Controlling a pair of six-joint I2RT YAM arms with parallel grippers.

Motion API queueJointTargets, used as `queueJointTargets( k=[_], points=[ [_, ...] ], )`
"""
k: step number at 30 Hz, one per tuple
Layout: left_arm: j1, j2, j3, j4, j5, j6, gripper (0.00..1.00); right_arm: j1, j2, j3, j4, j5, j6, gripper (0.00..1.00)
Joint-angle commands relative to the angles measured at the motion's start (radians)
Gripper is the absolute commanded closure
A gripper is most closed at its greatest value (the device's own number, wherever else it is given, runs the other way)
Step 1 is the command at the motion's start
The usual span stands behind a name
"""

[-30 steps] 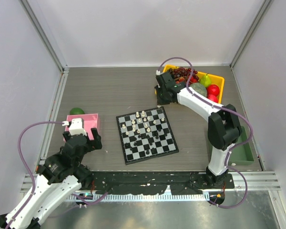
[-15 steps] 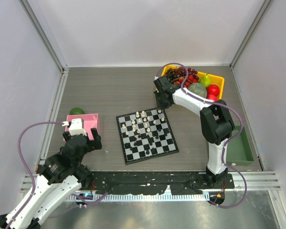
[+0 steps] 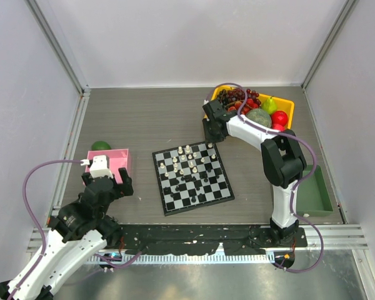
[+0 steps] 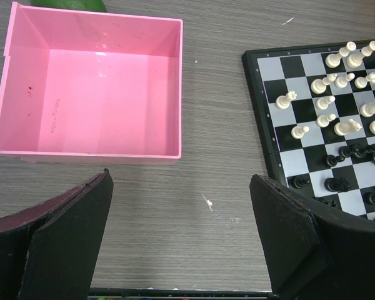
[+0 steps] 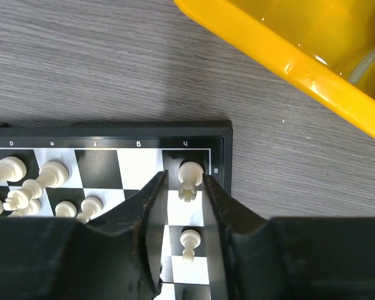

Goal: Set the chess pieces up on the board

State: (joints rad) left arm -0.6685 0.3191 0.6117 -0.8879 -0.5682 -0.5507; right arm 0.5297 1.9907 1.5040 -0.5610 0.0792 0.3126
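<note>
1. The right gripper (image 5: 185,181) is at the far right corner of the board (image 5: 112,132). Its jaws sit narrowly either side of a white piece (image 5: 190,174) on the corner square; whether they pinch it cannot be told
2. The left gripper (image 4: 181,240), jaws wide apart, hangs between the pink tray (image 4: 87,154) and the board
3. The other chess pieces (image 3: 190,169) crowd mid-board

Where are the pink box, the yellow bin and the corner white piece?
pink box (image 4: 100,106): left wrist view, bare floor.
yellow bin (image 5: 281,53): right wrist view, rim.
white piece (image 5: 190,178): right wrist view, its body.
</note>
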Motion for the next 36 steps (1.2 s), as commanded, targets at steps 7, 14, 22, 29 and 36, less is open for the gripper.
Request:
queueJointTargets(
  k=[7,14,22,29,36],
  points=[
    [-0.002,-0.017,-0.003,0.03,-0.022,-0.017,0.0,0.0,-0.151,0.016,-0.013,0.001,-0.018,0.5],
    [-0.002,-0.011,-0.003,0.035,-0.018,-0.014,0.0,0.009,-0.296,-0.12,0.004,-0.042,-0.006,0.48],
    [-0.002,0.011,-0.004,0.041,-0.007,-0.011,0.0,0.068,-0.288,-0.171,0.004,-0.064,0.025,0.49],
    [-0.003,0.015,-0.004,0.04,-0.004,-0.011,0.0,0.157,-0.239,-0.12,0.003,-0.064,0.04,0.5],
    [-0.002,0.015,-0.006,0.041,-0.004,-0.011,0.0,0.202,-0.201,-0.117,0.01,-0.064,0.06,0.53]
  ],
)
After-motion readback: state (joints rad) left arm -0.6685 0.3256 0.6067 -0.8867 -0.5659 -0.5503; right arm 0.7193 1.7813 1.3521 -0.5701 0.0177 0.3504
